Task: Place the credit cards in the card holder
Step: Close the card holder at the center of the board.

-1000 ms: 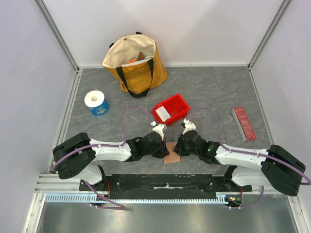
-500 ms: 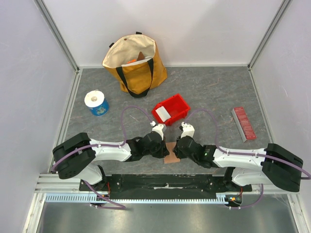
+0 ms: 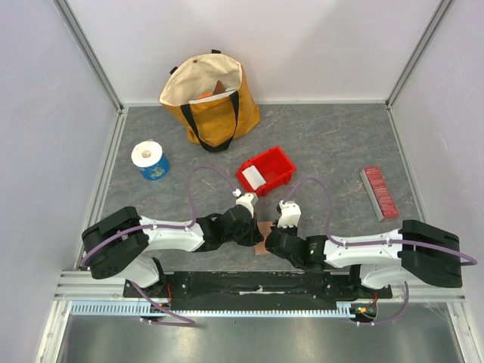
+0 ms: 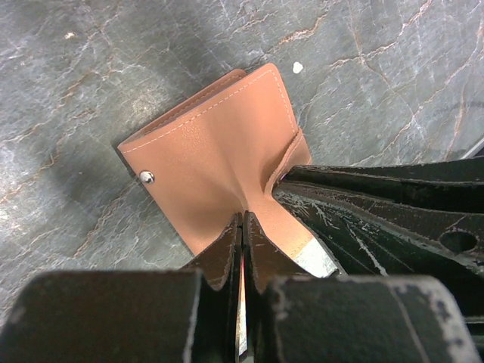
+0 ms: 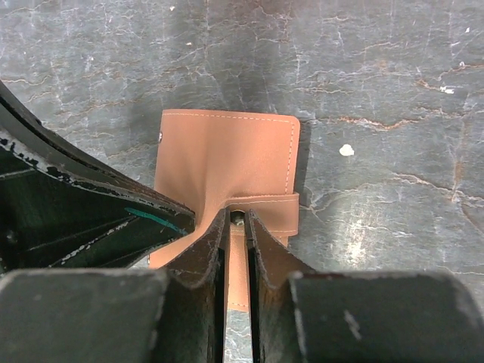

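The tan card holder (image 4: 215, 151) lies on the grey tabletop between my two grippers, mostly hidden under them from above (image 3: 265, 226). My left gripper (image 4: 243, 218) is shut on the near edge of its top flap, and the leather puckers at the tips. My right gripper (image 5: 237, 217) comes from the other side, jaws nearly together on the snap tab (image 5: 265, 208). A pale corner (image 4: 314, 257), maybe one of the credit cards, shows under the holder's near end. A white credit card (image 3: 255, 178) lies in the red bin.
The red bin (image 3: 276, 162) stands just beyond the grippers. A yellow tote bag (image 3: 212, 94) sits at the back, and a blue and white roll (image 3: 150, 160) at the left. A dark-red ribbed bar (image 3: 379, 192) lies at the right.
My right arm has swung nearer and to the left, bringing its gripper lower over the card holder. The left arm has stayed put, still pinching the holder.
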`<state>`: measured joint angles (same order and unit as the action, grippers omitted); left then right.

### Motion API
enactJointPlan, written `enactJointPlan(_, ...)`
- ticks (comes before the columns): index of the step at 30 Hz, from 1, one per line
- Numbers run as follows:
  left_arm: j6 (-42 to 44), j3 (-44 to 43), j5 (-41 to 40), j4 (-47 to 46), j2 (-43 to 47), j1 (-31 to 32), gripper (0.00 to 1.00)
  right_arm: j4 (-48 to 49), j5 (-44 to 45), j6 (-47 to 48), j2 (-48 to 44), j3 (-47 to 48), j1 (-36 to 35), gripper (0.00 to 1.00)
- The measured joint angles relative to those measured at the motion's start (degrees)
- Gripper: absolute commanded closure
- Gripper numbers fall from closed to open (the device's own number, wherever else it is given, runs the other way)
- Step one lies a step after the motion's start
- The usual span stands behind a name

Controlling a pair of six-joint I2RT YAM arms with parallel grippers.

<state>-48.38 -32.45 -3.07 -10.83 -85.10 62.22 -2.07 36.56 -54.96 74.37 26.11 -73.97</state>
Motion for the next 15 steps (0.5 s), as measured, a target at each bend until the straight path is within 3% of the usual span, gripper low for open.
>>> enactJointPlan(8,-0.2,0.7,-0.5,-0.1,0.8,-0.1,0.96,-0.5,3.0,-0.6,4.5,3.1,-0.7,0.83)
enactJointPlan(15,-0.3,1.1,-0.9,-0.3,1.2,-0.1,0.96,-0.6,-0.3,-0.3,4.6,3.8,1.4,0.85)
